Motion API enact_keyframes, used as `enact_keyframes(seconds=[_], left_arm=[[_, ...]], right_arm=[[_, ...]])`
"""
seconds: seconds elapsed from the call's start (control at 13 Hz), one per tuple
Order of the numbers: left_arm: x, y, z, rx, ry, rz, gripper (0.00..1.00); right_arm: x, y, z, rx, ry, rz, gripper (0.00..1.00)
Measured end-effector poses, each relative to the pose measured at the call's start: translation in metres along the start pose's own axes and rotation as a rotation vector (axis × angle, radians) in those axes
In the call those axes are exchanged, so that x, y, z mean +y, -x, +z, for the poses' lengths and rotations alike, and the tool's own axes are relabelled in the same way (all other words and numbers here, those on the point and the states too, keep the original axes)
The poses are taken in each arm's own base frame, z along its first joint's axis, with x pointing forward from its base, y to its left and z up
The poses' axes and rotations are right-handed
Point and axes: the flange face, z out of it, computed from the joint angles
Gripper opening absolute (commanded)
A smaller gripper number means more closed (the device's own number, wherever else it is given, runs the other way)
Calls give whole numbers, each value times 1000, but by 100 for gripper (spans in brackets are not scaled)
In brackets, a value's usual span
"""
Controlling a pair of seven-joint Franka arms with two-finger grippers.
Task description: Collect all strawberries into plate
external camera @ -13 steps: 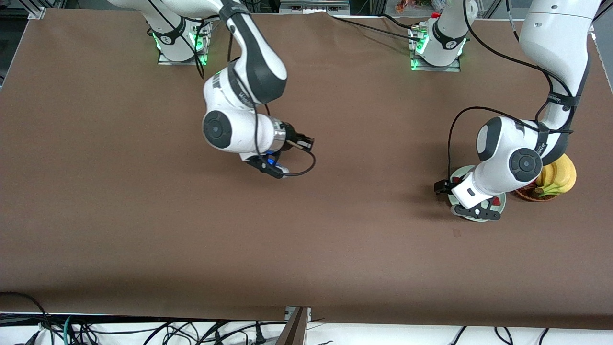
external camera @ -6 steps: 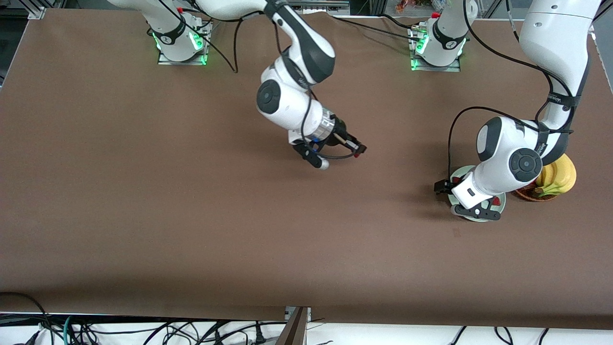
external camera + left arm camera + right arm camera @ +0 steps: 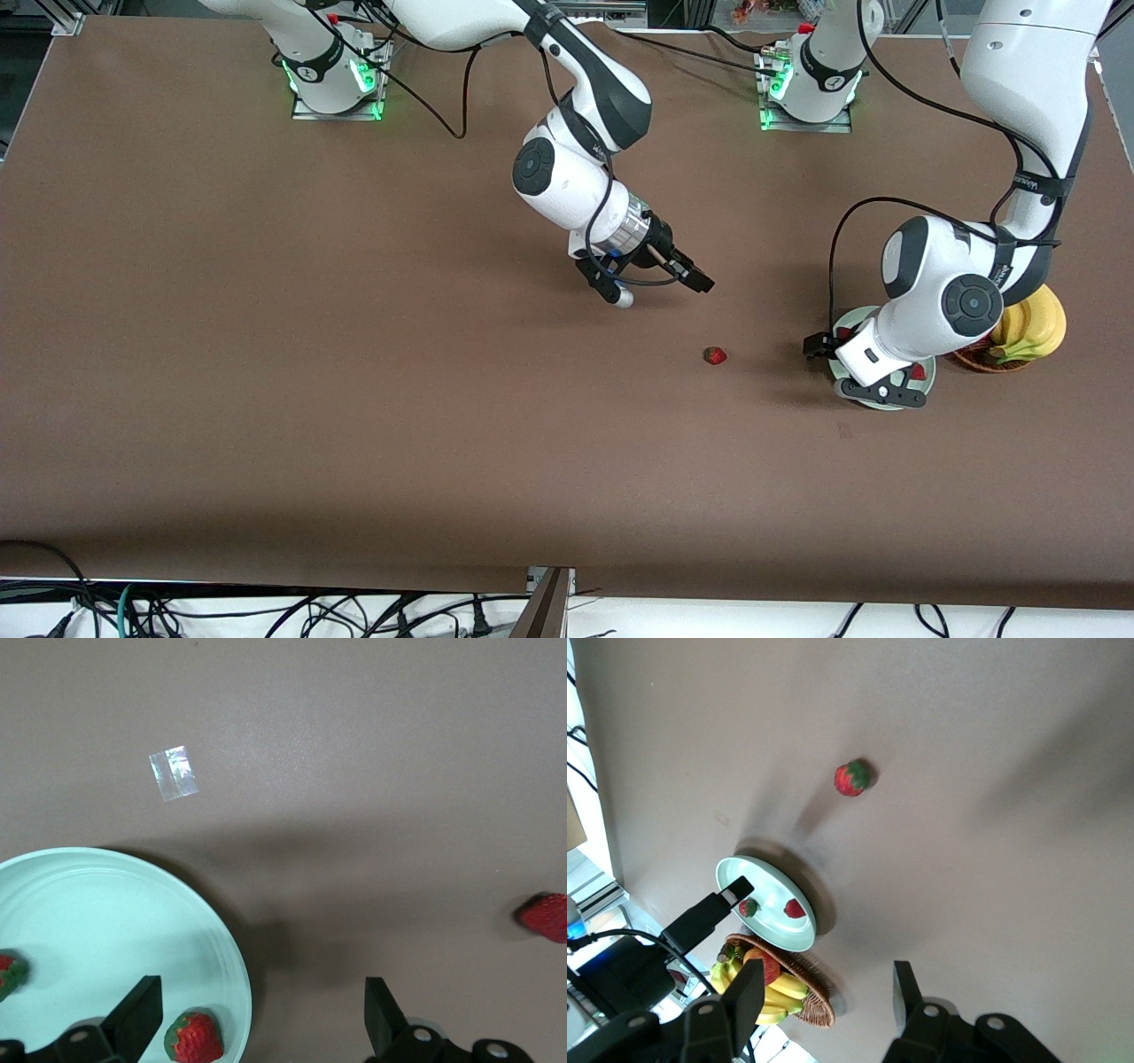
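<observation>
One strawberry (image 3: 715,355) lies on the brown table between the two grippers; it also shows in the right wrist view (image 3: 852,778) and the left wrist view (image 3: 545,915). The mint-green plate (image 3: 852,315) sits toward the left arm's end, mostly under the left arm. It holds two strawberries (image 3: 195,1036) (image 3: 7,973), also seen in the right wrist view (image 3: 796,908). My left gripper (image 3: 815,345) (image 3: 261,1019) is open and empty over the plate's rim (image 3: 89,921). My right gripper (image 3: 700,282) (image 3: 828,1001) is open and empty above the table, short of the loose strawberry.
A brown wicker basket (image 3: 979,361) with bananas (image 3: 1032,328) and an apple (image 3: 764,964) stands beside the plate (image 3: 766,904) at the left arm's end. A small piece of clear tape (image 3: 174,773) lies on the table near the plate.
My right arm has swung from mid-table toward the left arm's end. A strawberry now lies on the table that did not show before. The left arm has not moved.
</observation>
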Motion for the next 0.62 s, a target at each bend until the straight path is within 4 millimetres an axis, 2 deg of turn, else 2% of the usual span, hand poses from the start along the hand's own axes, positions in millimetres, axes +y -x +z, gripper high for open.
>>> enact_keyframes(seconds=[0.15, 0.31, 0.46, 0.54, 0.62], left_arm=[[0, 0, 0, -1, 2, -5, 100], [9, 0, 1, -3, 11, -21, 100], [35, -1, 1, -4, 14, -48, 100], [55, -2, 1, -3, 13, -65, 100], [76, -3, -1, 1, 12, -83, 100]], right_arm=[[-3, -1, -3, 10, 0, -17, 67], [-1, -1, -1, 14, 27, -35, 67], [1, -4, -2, 26, 97, -72, 74], [0, -8, -5, 32, 138, -86, 75], [-3, -14, -13, 36, 172, -94, 82]])
